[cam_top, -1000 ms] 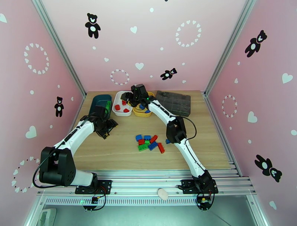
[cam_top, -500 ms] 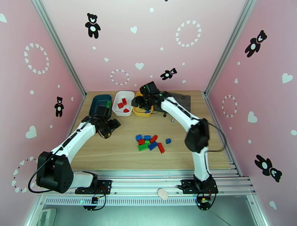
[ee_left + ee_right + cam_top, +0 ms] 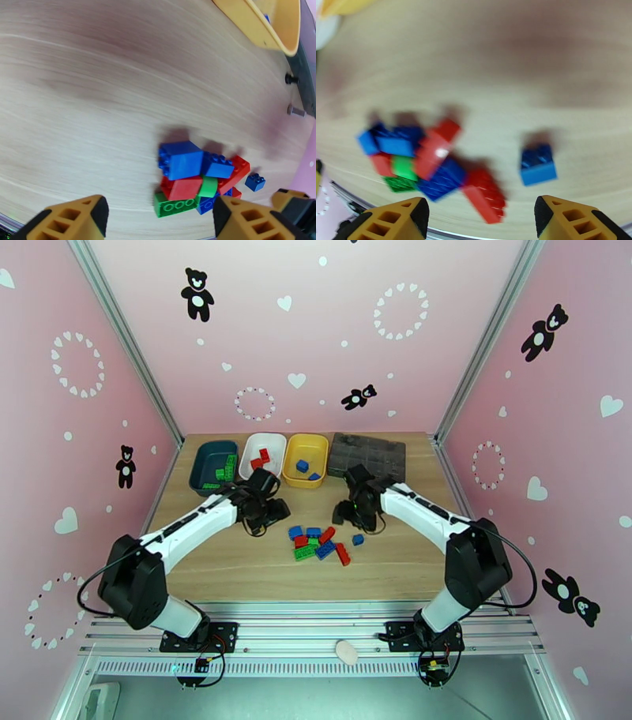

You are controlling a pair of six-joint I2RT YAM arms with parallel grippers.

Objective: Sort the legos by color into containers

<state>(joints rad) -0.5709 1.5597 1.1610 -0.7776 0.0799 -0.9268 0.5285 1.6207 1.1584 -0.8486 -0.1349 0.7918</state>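
Both arms have left the trays and now hang over the loose pile of bricks [image 3: 318, 542] at the table centre. The right gripper [image 3: 353, 512], above the yellow tray [image 3: 306, 438] half a second ago, now sits at 1 o'clock of the pile. Its fingers are spread wide with nothing between them, so its last drop is judged complete. The left gripper [image 3: 267, 508] has come away from the teal tray [image 3: 203, 464] to 10 o'clock of the pile. It is likewise spread and empty.

Sorted so far: green bricks lie in the teal tray, red in the white tray [image 3: 251, 447], blue in the yellow tray. The three trays stand in a row from 10 to 12 o'clock of the pile.

Roughly ten bricks remain unsorted. A single blue brick [image 3: 358, 539] lies apart at 3 o'clock of the pile, near the right gripper. A new pick cycle appears to be starting, and this separate brick is the least obstructed target for the right arm.
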